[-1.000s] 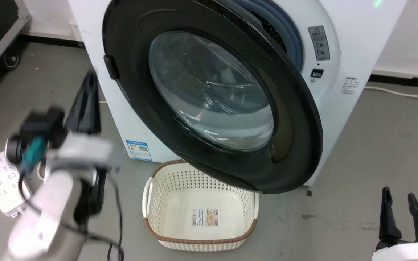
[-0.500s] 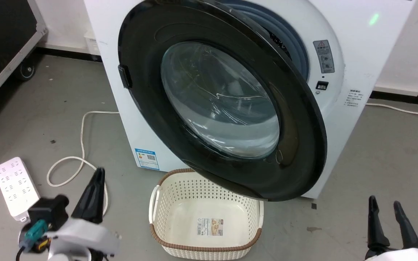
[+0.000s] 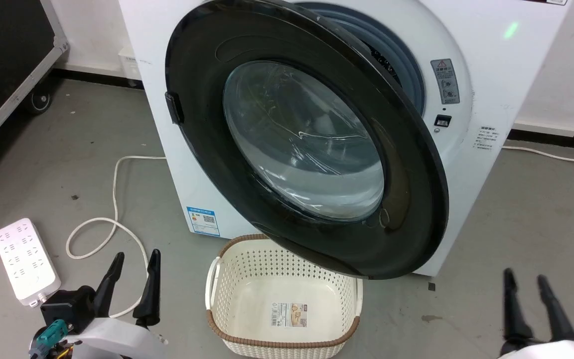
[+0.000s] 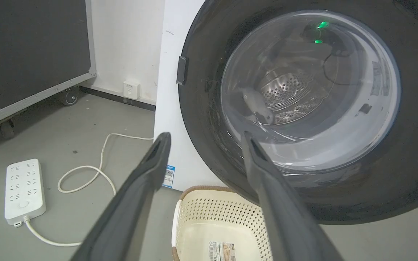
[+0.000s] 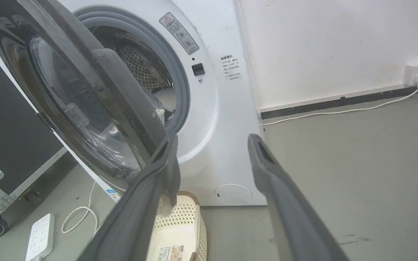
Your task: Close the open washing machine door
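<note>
Approach step is being judged in hand: washing machine door (image 3: 406, 199) is hanging ajar in front of washing machine (image 3: 491, 89). Short of machine, left pincer (image 3: 136, 255) & right pincer (image 3: 524, 275) are being seen released, empty. Next, door is prob. needing to be pushed till latched.

basket (image 3: 247, 267) before washing machine (image 3: 496, 75) | power strip (image 3: 26, 261) left of basket

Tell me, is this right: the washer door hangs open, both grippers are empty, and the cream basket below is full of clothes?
Not the basket: the head view shows it empty, only a label on its bottom. The washing machine door does hang open, and the left gripper and right gripper hold nothing.
</note>
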You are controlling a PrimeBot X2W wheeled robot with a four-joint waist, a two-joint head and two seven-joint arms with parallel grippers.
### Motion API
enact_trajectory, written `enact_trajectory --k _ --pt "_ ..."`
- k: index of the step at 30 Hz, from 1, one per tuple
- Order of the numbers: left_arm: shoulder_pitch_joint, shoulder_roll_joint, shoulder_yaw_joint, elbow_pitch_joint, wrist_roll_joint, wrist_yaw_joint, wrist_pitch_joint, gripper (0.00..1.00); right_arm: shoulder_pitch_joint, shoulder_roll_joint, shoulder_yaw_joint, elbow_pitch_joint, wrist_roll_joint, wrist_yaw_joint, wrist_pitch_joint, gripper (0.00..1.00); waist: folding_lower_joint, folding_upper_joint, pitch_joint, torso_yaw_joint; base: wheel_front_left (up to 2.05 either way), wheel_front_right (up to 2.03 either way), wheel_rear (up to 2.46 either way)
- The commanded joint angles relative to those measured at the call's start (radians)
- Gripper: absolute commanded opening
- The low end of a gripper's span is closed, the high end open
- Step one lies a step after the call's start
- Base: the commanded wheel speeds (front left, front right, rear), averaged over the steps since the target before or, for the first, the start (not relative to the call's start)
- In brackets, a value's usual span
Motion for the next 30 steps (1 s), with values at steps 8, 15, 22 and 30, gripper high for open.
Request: enact_trajectory --k 8,15,22,30 --pt "-0.003 -0.024 0.030 -0.021 0.050 -0.011 -0.004 1.00 -0.012 -0.001 -0.019 -0.129 -0.076 0.001 -0.005 0.00 0.0000 0.0000 0.004 -0.005 0.00 0.00 0.00" --pt "-0.009 -0.041 0.047 -0.022 0.069 -0.020 -0.004 1.00 -0.032 -0.001 0.311 -0.176 -0.085 0.001 0.148 0.00 0.0000 0.0000 0.016 -0.009 0.00 0.00 0.00" --pt "-0.025 -0.060 0.060 -0.031 0.088 -0.031 -0.004 1.00 -0.184 -0.001 0.319 0.039 -0.054 0.001 0.149 0.00 0.0000 0.0000 0.052 0.006 0.00 0.00 0.00" --pt "-0.048 -0.080 0.074 -0.038 0.105 -0.044 -0.004 1.00 -0.358 -0.001 0.184 0.258 -0.069 0.001 0.062 0.00 0.0000 0.0000 0.095 0.031 0.00 0.00 0.00"
